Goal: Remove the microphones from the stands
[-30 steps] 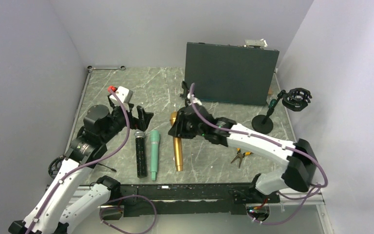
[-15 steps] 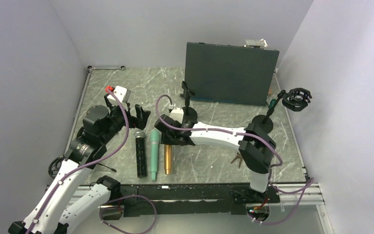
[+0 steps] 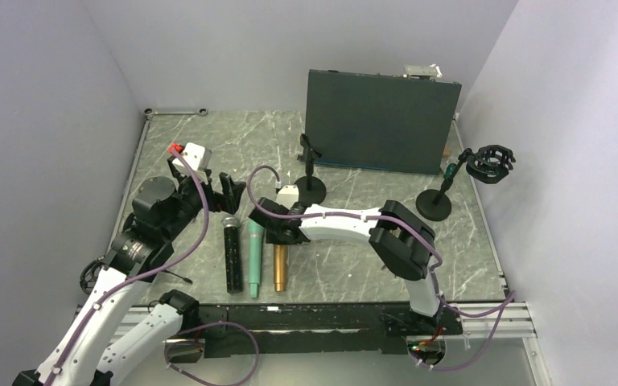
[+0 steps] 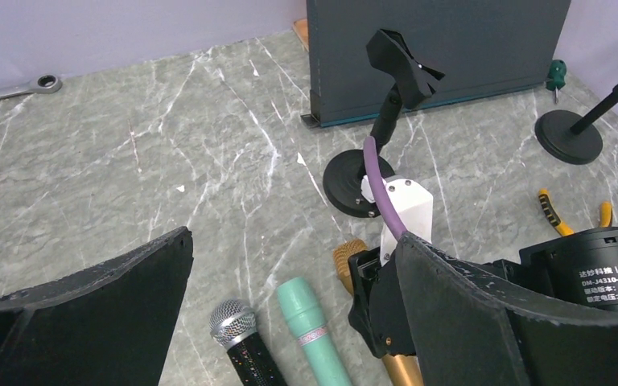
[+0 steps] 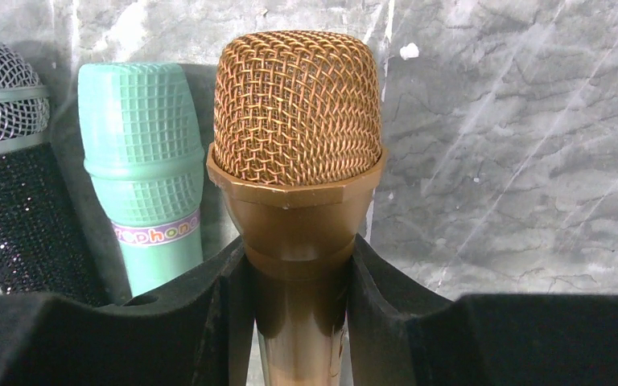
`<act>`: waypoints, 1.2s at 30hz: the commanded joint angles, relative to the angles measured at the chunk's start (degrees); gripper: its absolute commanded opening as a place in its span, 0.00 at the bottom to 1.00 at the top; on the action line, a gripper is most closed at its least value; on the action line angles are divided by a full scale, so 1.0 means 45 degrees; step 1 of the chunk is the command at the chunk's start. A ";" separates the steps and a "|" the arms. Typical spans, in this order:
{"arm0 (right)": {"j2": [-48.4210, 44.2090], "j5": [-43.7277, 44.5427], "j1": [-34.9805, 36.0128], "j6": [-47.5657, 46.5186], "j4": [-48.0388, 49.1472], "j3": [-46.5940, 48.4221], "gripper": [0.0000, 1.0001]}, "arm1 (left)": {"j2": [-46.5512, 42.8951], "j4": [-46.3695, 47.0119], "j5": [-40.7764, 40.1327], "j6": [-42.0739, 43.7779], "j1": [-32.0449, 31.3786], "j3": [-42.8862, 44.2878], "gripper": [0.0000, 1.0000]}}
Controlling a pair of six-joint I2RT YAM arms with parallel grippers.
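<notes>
A gold microphone (image 3: 280, 269) lies on the marble table, the rightmost of a row with a teal microphone (image 3: 254, 256) and a black glitter microphone (image 3: 232, 261). My right gripper (image 3: 278, 233) is shut on the gold microphone's neck (image 5: 298, 112), just below its mesh head. My left gripper (image 3: 232, 186) hangs open and empty above the heads of the row (image 4: 294, 241). A small black stand (image 3: 309, 169) with an empty clip (image 4: 402, 64) stands just behind my right gripper.
A dark panel (image 3: 382, 121) stands upright at the back. A second stand (image 3: 434, 205) with a shock mount (image 3: 489, 163) is at the right. Yellow-handled pliers (image 4: 571, 213) lie near it, and a wrench (image 3: 175, 112) lies at the back left.
My right arm has come down with the gold microphone, from above the table to beside the teal one. My left gripper has drawn back slightly.
</notes>
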 commanded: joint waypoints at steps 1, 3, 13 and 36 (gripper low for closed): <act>0.0108 0.0685 0.0065 0.0348 0.0411 0.0601 0.36 | -0.0108 0.0290 -0.0479 0.0072 -0.0018 0.0016 0.99; 0.0252 0.0707 0.0070 0.0376 0.0439 0.0664 0.41 | -0.0140 0.0278 -0.0509 0.0069 -0.0028 0.0010 0.99; 0.0671 0.0688 0.0109 0.0398 0.0523 0.0850 0.60 | -0.0164 0.0260 -0.0538 0.0072 -0.0027 0.0014 1.00; -0.2422 0.2698 0.0730 -0.0428 -0.0477 0.0260 0.76 | -0.0108 0.0245 -0.0500 0.0072 -0.0027 0.0025 0.99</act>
